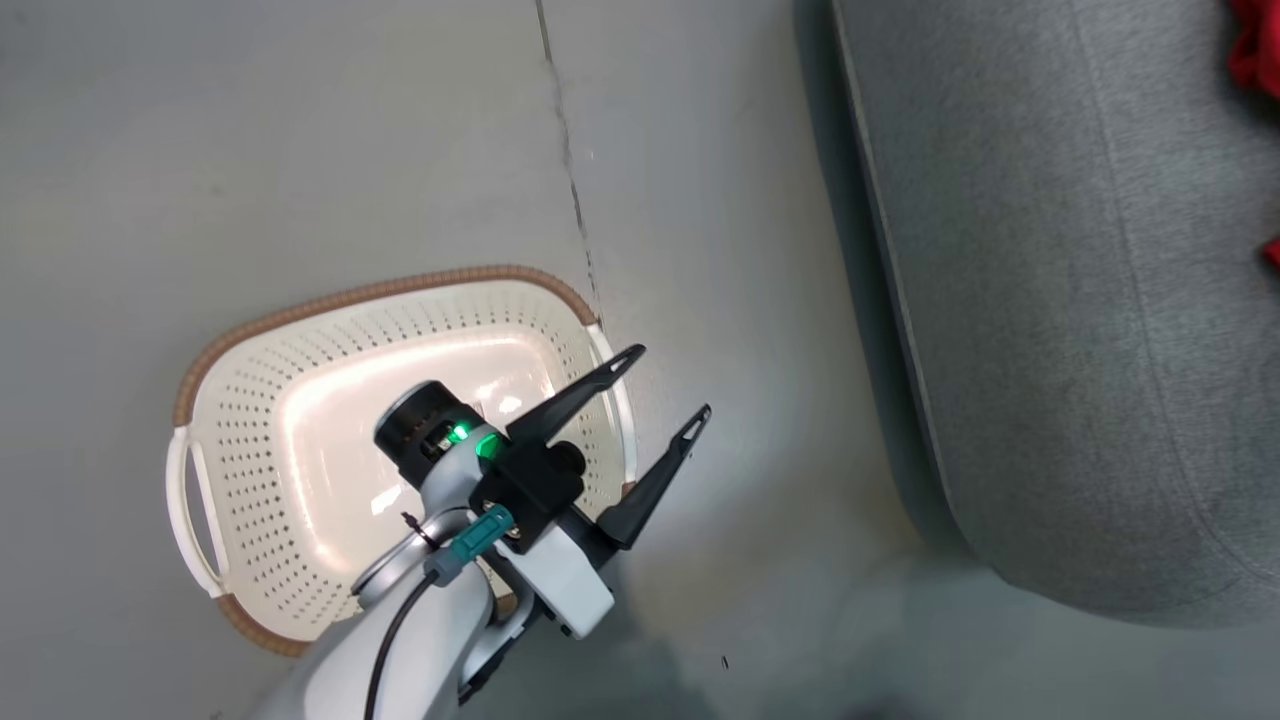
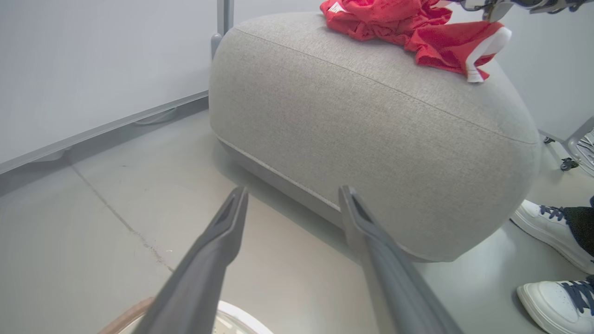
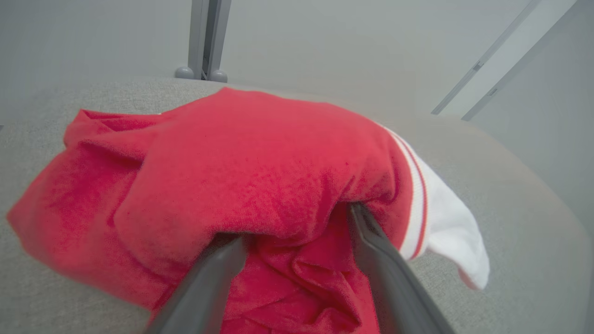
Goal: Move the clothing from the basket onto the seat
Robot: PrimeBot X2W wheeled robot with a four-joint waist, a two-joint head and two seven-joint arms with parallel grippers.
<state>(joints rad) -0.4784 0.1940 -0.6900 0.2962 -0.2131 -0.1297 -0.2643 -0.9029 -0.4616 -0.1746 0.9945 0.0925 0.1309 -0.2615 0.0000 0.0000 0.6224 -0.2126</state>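
Note:
The cream basket [image 1: 380, 290] with its brown rim stands on the floor, and what shows of its inside is bare plastic. My left gripper [image 1: 670, 381] hangs open above the basket's right handle, fingers pointing at the seat [image 1: 1050, 300]. In the left wrist view this gripper [image 2: 293, 190] is open with nothing in it, the grey seat [image 2: 371, 130] ahead and the red clothing [image 2: 399, 23] piled on top. My right gripper [image 3: 297, 227] is over the seat [image 3: 510, 185], its fingers spread apart, their tips hidden under the red and white clothing [image 3: 260, 162]. Red clothing [image 1: 1255, 50] peeks in at the head view's right edge.
A person's white shoes [image 2: 552, 227] stand on the floor beside the seat's right end. A metal post [image 2: 225, 14] and a pale wall rise behind the seat. A floor joint [image 1: 570, 170] runs between basket and seat. The basket's rim [image 2: 139, 311] lies under my left fingers.

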